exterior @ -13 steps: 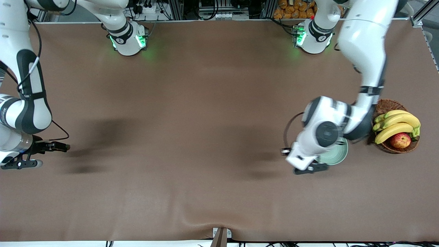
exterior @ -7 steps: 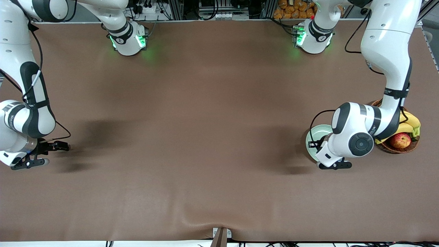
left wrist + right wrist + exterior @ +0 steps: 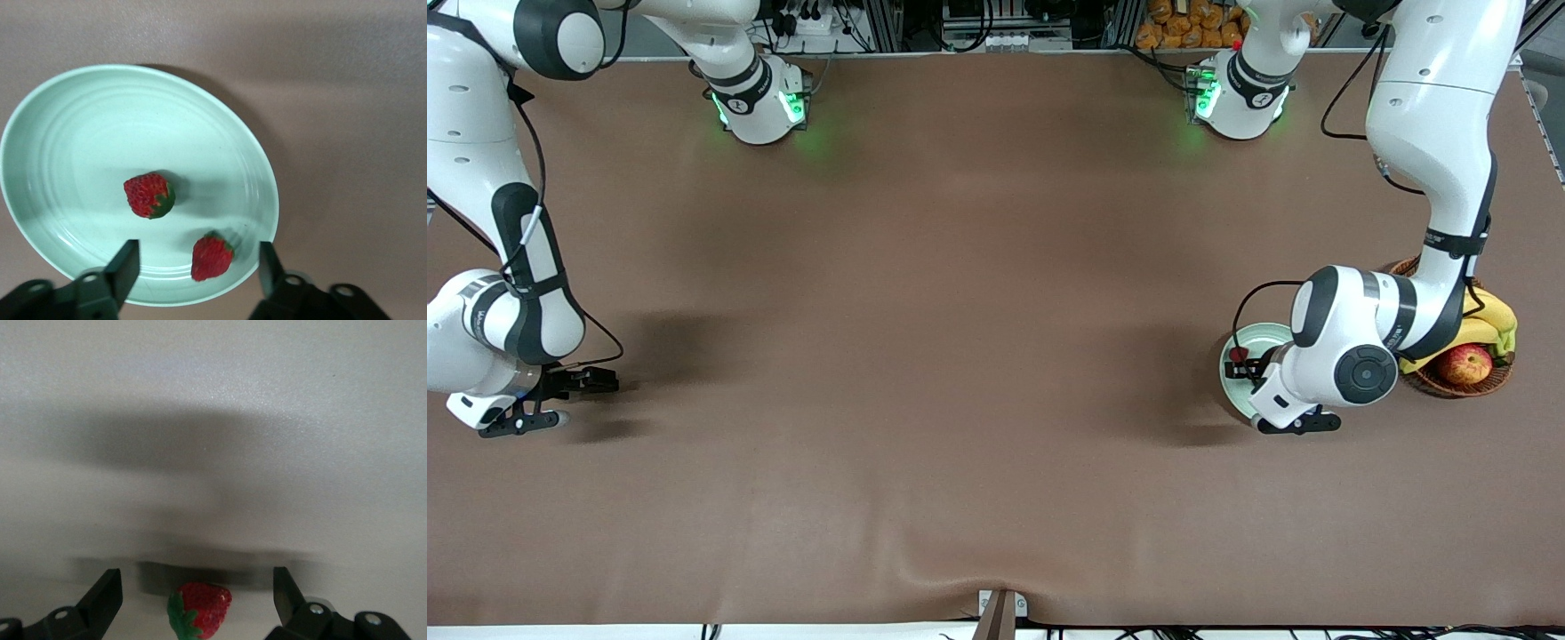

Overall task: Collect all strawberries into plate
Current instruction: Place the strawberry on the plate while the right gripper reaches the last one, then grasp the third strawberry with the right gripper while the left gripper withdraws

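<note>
Two strawberries (image 3: 149, 195) lie in the plate (image 3: 60, 120), my left gripper (image 3: 197, 267) wide and empty above. I see the third (image 3: 200, 608), lower centre, between my right gripper's (image 3: 197, 597) wide fingers, ungrasped.

Two strawberries (image 3: 149, 195) (image 3: 211, 256) lie in the plate (image 3: 80, 120). The fruit basket (image 3: 1449, 382) sits beside the plate at three o'clock. A third strawberry (image 3: 199, 608) lies on the table toward the right arm's end.

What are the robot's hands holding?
Nothing. The left gripper is open over the plate; the right gripper is open around a strawberry on the table.
</note>
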Controlling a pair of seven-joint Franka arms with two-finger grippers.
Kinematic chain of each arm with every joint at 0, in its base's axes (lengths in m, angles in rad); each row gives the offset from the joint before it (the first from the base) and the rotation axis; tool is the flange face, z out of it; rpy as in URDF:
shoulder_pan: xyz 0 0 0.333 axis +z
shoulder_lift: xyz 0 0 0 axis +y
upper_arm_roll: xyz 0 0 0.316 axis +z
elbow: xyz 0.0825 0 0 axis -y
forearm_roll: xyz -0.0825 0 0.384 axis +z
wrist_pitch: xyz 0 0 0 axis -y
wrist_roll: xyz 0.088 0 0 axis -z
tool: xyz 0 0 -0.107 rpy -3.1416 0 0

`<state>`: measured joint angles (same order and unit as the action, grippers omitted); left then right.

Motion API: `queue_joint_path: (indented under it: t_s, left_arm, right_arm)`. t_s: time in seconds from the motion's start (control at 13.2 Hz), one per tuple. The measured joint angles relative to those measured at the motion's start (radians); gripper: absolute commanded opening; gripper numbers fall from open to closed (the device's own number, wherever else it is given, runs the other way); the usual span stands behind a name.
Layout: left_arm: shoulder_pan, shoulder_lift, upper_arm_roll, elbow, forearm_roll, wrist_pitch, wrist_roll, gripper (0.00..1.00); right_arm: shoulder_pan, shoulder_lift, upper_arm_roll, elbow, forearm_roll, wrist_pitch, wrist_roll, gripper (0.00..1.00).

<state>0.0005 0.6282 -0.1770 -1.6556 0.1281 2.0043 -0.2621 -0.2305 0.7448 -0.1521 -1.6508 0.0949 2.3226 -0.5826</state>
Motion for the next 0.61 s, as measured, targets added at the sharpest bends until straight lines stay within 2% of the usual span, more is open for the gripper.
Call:
queue_joint_path:
  t_s: [0.61]
  left_arm:
    - [0.005,-0.111,-0.001,0.082,0.0,0.0,0.0,1.0]
  right_arm:
    - [-0.001,0.001,0.001,0.0,0.002,-0.002,-0.003,1.0]
